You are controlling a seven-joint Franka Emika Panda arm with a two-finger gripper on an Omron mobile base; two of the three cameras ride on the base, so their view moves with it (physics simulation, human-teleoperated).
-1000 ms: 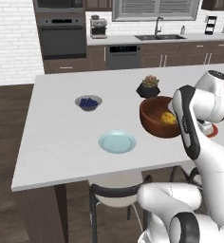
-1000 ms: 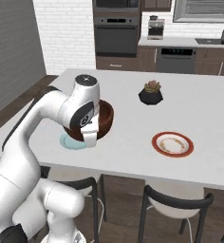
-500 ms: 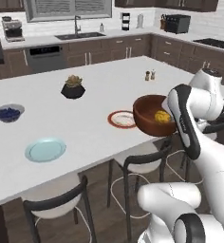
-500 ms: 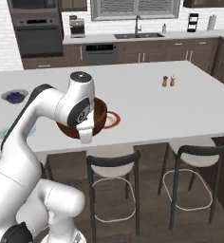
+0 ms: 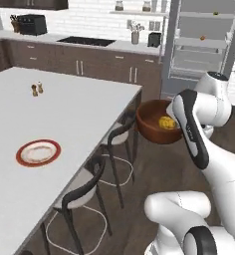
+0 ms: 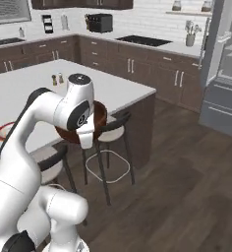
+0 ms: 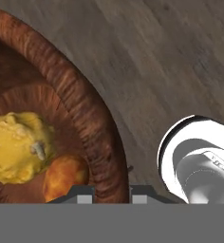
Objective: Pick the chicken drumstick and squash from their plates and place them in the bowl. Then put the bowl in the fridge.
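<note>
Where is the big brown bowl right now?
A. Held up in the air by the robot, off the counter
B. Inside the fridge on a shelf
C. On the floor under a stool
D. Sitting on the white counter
A: the gripper is clamped on the rim of the bowl, which hangs over the wooden floor past the counter's edge, with the squash and the chicken drumstick inside.

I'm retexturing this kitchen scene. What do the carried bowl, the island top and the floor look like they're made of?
The bowl looks like turned wood: reddish-brown, ridged grain along the rim, matte. The island top seems a smooth pale-grey stone or laminate; plain, no pattern shows. The floor looks like dark wood planks, with visible seams and streaked grain.
</note>
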